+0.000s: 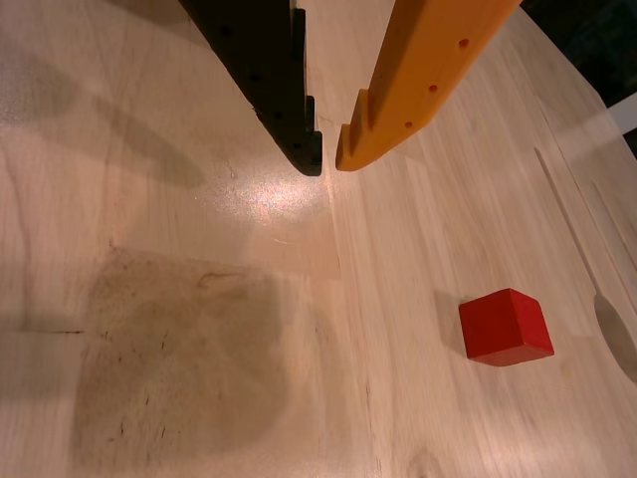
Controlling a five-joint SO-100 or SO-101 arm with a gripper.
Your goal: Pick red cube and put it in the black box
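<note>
Gripper: in the wrist view your two-finger gripper (329, 159) enters from the top edge, one black plastic finger (264, 75) on the left and one orange plastic finger (423, 75) on the right.
Jaw state: the two tips nearly meet, with only a thin slit of table showing between them, so you are at a narrow setting and holding nothing.
Height: the tips appear to hang above the wood rather than rest on it, though the exact clearance cannot be told.
Table: a pale wooden tabletop (199, 199) with a darker stained patch (179, 349) toward the near left.
Cube: the small red cube (505, 326) sits on the wood at the near right of the view, well apart from the tips and untouched.
Bearing: from your tips the cube lies to the right and nearer the bottom edge, past the orange finger's side.
Cube orientation: it is turned slightly, one face pointing toward the near edge; being a cube it has no long axis to favour.
Next move, as a judgement: you would need to widen the jaws, swing right and forward over the cube, and square the fingers to two opposite faces before descending.
Stage: the pick is not yet begun.
</note>
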